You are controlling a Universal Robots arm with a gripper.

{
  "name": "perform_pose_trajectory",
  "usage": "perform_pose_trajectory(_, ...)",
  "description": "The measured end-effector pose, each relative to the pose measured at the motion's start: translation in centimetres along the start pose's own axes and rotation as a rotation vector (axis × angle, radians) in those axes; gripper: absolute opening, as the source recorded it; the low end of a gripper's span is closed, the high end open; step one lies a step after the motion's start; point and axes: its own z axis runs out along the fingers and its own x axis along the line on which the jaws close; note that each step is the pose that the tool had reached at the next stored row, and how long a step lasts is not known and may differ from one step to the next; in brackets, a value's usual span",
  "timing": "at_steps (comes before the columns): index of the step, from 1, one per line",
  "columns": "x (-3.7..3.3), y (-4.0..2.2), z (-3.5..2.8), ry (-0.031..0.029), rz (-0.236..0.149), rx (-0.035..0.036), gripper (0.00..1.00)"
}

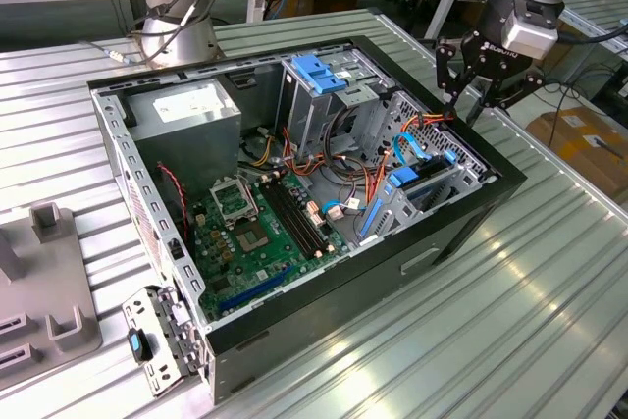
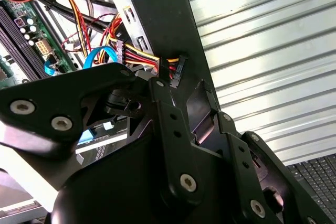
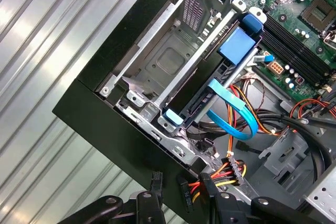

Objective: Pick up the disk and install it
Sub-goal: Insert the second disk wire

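While gripper (image 1: 478, 105) hovers, first wrist view shows disk (image 3: 218, 80) seated.

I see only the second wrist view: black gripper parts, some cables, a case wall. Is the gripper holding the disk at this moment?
Observer: No. In the exterior view the gripper is open and holds nothing; it hangs over the corner of the computer case on the exterior view's right.
Operator: Then where is the disk?
Observer: In the first wrist view the disk stands on edge in the drive cage inside the case, in its blue carrier frame, apart from the gripper.
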Motion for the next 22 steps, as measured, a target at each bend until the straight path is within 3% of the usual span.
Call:
perform_pose_trajectory(5, -0.02, -0.05, 0.03, -0.0023, -0.086, 0.0029, 0.42)
perform_pose_trajectory(10, -0.27, -0.48, 0.07, -0.0027, -0.103, 0.0035, 0.42)
perform_pose_trajectory(16, -0.27, -0.49, 0.08, -0.0028, -0.106, 0.0036, 0.42)
perform_pose_trajectory(17, -0.27, -0.49, 0.08, -0.0029, -0.106, 0.0036, 0.4)
perform_pose_trajectory(20, -0.27, -0.49, 0.07, -0.0027, -0.106, 0.0035, 0.17)
perform_pose_trajectory(22, -0.27, -0.49, 0.07, -0.0028, -0.106, 0.0036, 0.17)
